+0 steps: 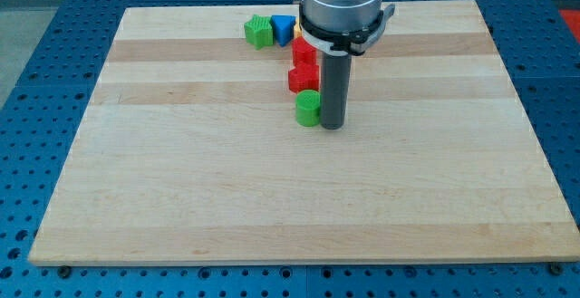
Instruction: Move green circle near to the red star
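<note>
The green circle point(308, 109) sits near the middle of the wooden board, a little toward the view's top. A red star point(302, 79) lies just above it, touching or nearly touching it. Another red block point(304, 52) lies above the star, partly hidden by the arm. My tip point(333, 126) rests on the board right beside the green circle, on its right side, touching or almost touching it.
A green block point(258, 32) and a blue block point(283, 29) sit side by side near the board's top edge, left of the arm. A sliver of yellow block point(297, 30) shows beside the blue one. The board point(181, 180) lies on a blue perforated table.
</note>
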Motion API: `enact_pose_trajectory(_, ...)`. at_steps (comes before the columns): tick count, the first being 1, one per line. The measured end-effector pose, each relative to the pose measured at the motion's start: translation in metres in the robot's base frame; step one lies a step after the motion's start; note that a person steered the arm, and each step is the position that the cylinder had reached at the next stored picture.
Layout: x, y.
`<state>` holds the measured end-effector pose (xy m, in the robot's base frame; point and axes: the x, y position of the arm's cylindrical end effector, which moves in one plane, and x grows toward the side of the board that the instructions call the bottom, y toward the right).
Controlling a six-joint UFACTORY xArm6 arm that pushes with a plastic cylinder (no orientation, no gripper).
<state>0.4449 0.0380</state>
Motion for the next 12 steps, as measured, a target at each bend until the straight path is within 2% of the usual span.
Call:
enact_pose_trajectory(2, -0.019, 0.0)
enact_pose_trajectory(5, -0.019, 0.0)
enact_pose_trajectory(7, -0.036, 0.057)
enact_pose_trajectory(12, -0.04, 0.11)
